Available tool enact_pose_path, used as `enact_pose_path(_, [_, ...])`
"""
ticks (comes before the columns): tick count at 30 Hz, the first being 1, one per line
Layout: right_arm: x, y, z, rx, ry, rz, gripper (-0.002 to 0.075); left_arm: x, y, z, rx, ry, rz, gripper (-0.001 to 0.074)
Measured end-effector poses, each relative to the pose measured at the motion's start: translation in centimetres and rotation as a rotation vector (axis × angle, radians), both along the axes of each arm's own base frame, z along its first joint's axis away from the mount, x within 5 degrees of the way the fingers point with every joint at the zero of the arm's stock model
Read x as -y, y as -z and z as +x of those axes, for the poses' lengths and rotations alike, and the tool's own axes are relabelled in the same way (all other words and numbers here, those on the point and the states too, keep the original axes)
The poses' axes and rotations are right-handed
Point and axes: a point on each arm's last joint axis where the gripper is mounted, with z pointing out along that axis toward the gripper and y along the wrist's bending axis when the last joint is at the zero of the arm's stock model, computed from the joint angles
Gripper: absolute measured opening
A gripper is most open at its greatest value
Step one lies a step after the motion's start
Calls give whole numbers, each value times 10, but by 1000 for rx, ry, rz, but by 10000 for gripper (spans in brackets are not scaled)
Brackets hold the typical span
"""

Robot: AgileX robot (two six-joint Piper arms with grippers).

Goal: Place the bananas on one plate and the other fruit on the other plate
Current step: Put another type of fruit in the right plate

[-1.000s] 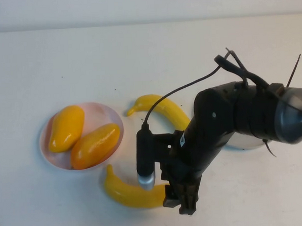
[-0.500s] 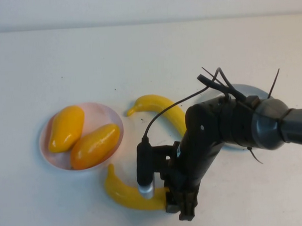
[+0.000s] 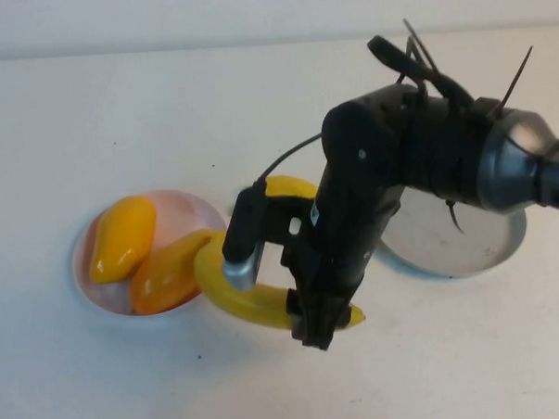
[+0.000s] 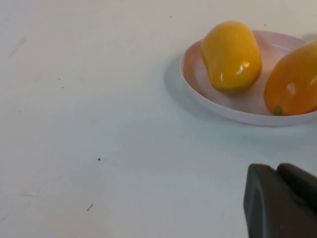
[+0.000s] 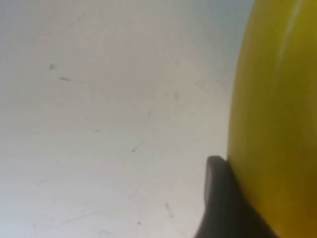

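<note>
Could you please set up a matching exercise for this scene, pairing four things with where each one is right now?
Things:
1. mangoes
2. near banana
3. grey plate
4. left hand

Places or states:
A. gripped by the right hand, off the table
B. bare, behind the right arm
C. on the pink plate
D. shut, near the pink plate

Pairs: 1-C, 2-A, 3-B, 4-D

we seem to be at a bare test bench in a lab rather than in any home or kitchen: a plain white table [image 3: 118, 114] runs back to a blank pale wall [image 3: 252, 11], and a black robot arm [image 3: 416, 157] with loose cables and zip ties reaches over it. the glossy fruit on the pink plate [image 3: 182, 209] and the grey plate [image 3: 476, 247] look like staged props.
</note>
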Motion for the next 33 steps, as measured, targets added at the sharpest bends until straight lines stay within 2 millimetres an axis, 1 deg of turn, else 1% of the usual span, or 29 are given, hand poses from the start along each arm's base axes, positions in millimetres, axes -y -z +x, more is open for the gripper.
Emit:
enact_pose_path(3, [10,-20,9,61,107,-4,302,0,0,0,0,0,0,2])
enact_pose_path(5, [26,-26,22,91,224,-28,302,0,0,0,0,0,0,2])
enact_pose_path(6, [36,-28,30,98,312,-40,302,0,0,0,0,0,0,2])
enact_pose_path(7, [44,-28,37,105,365,-51,302,0,0,0,0,0,0,2])
enact_pose_path(10, [79,-28,61,96,604,-63,302,0,0,0,0,0,0,2])
enact_pose_path(12, [105,-26,77,83,752,-68,302,0,0,0,0,0,0,2])
enact_pose_path(15, [141,-22,96,58,907,-71,302,0,0,0,0,0,0,2])
enact_pose_path(18, [163,-14,107,-11,1007,-44,302,0,0,0,0,0,0,2])
enact_pose_path(21, [167,-1,113,-72,1046,-35,302,0,0,0,0,0,0,2])
enact_pose_path(28, [163,35,122,-144,1055,-87,302,0,0,0,0,0,0,2])
enact_pose_path(30, [163,43,124,-157,1057,-101,302,0,0,0,0,0,0,2])
enact_pose_path(33, [163,48,125,-162,1058,-111,321,0,0,0,0,0,0,2])
